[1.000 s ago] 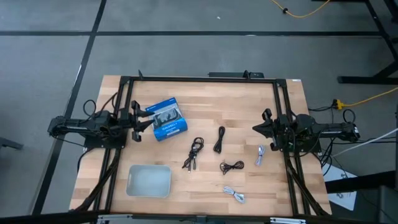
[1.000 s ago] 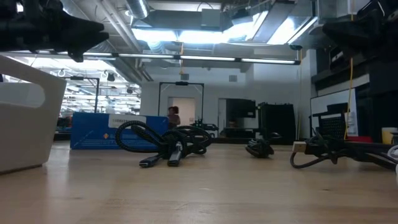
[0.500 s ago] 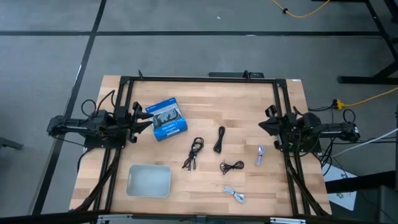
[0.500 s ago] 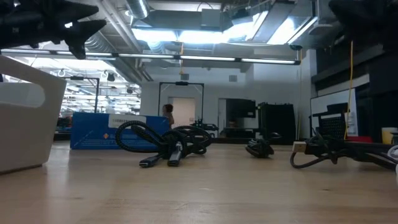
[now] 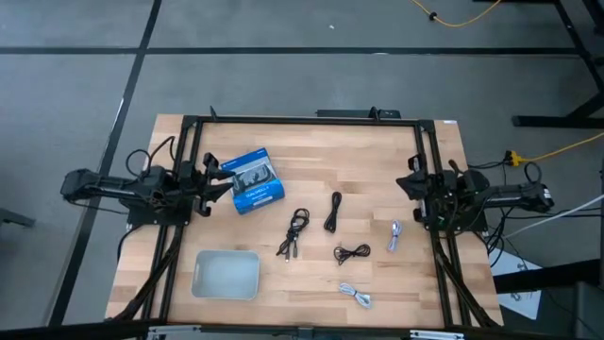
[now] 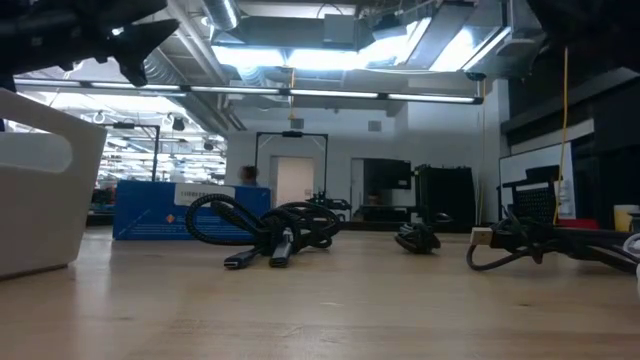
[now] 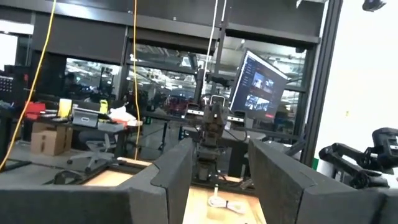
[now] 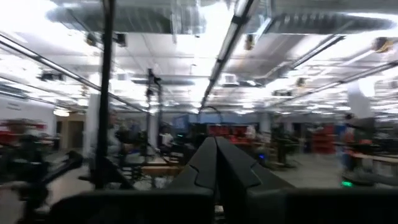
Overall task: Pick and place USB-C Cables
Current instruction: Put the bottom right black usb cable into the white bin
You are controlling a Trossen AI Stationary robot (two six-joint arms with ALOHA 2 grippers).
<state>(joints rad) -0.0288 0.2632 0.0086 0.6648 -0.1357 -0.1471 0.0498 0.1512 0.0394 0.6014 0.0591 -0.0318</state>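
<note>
Desk [image 5: 377, 151]: wooden. Bin [image 5: 226, 274], blue box [image 5: 253, 179] noted. Five cables [image 5: 332, 212] lie loose mid-desk; judged light, limp, best gripped at the bundled middle. Left hand [image 5: 209, 179]: fingers apart. Right hand [image 5: 408, 184]: fingers together.

Mid-table open from above; blue box [image 5: 253, 180] and white bin [image 5: 226, 274] crowd the left, cables [image 5: 332, 212] scattered centre-right.
</note>
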